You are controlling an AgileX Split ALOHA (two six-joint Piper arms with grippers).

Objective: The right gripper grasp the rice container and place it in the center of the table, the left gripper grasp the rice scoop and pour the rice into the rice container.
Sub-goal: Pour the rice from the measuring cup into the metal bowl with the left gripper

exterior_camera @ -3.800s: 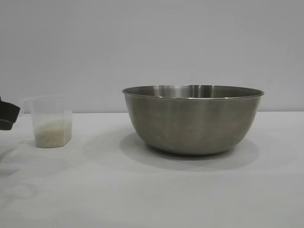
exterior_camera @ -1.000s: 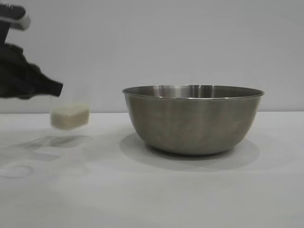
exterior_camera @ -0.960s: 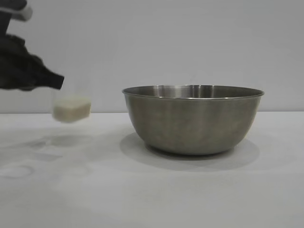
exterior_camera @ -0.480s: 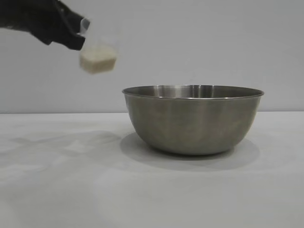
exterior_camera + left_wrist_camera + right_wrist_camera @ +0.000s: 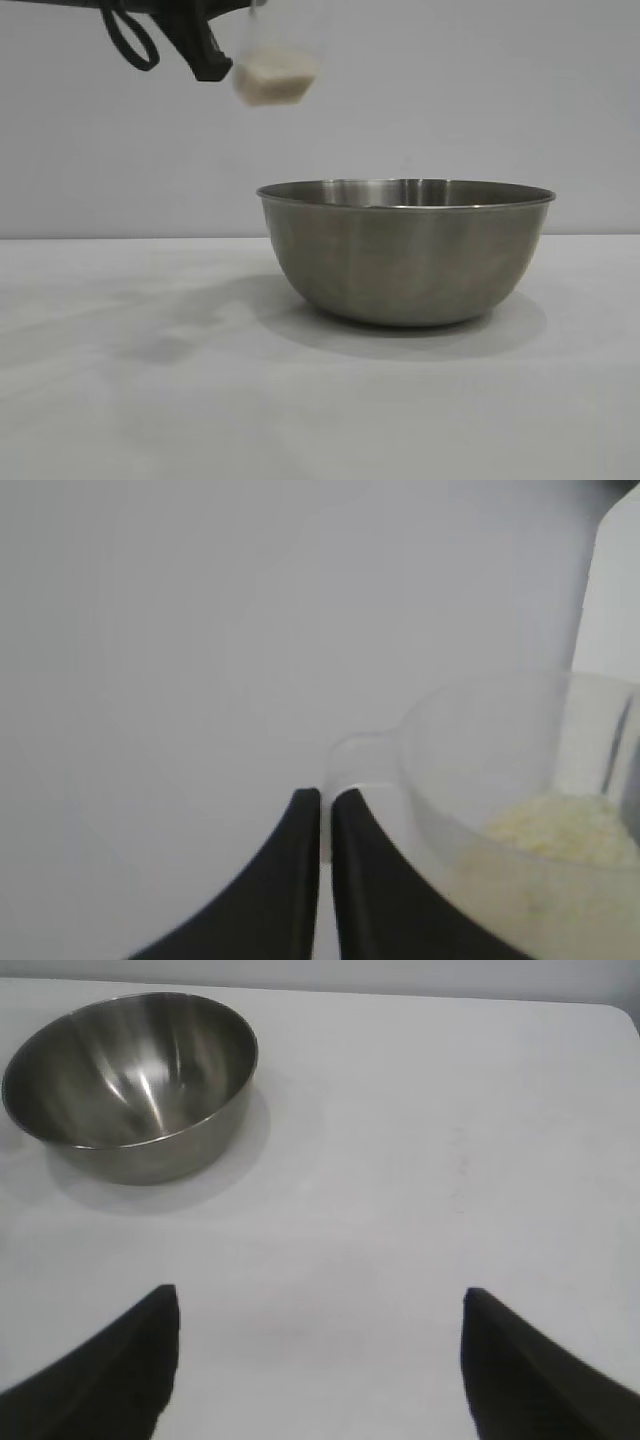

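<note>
- One rice container (image 5: 405, 255), empty, on the table (image 5: 150, 400).
- One rice scoop (image 5: 272, 75) holding rice (image 5: 565, 825), handle pinched by left claw (image 5: 326, 802).
- Right claw (image 5: 320, 1360) spread, holding nothing.

Looks like a bare lab or test bench setup, not anyone's kitchen. The table (image 5: 120, 400) is covered in plain white cloth, slightly creased, with a blank grey wall (image 5: 450, 90) right behind it. The only kitchen thing standing on it is one steel bowl (image 5: 405, 250), no counters or appliances.
</note>
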